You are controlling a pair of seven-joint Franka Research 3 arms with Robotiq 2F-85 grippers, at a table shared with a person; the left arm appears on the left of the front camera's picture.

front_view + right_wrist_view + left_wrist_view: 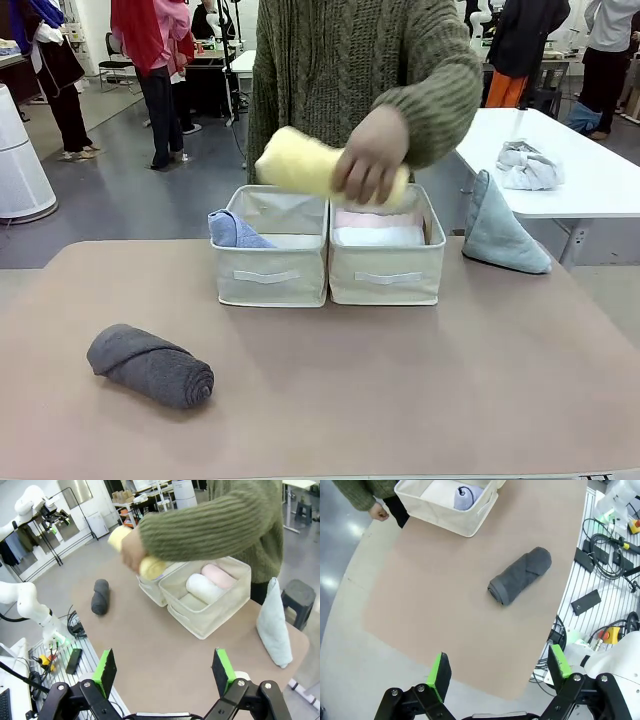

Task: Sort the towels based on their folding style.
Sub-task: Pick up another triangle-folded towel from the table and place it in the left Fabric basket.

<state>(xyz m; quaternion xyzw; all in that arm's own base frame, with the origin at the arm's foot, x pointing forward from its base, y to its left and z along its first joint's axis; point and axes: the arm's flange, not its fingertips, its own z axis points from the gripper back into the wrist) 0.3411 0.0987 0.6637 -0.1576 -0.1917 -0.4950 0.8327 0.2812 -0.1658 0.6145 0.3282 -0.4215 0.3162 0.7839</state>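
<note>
A person's hand [368, 160] holds a rolled yellow towel [305, 165] above the two cream bins. The left bin [268, 275] holds a light blue towel [234, 231]; the right bin [388, 275] holds a white roll [203, 587] and a pale pink roll [219, 575]. A dark grey rolled towel [151, 366] lies on the table's near left. A pale grey-green cone towel [497, 234] stands at the far right. My left gripper [500, 672] is open, high above the table's edge. My right gripper [165, 669] is open too, nothing between its fingers.
The tan table [400, 390] has free room in its middle and near right. A crumpled grey-white cloth [528, 167] lies on a white table behind. Cables and boxes [605, 560] sit on the slatted surface beside the table.
</note>
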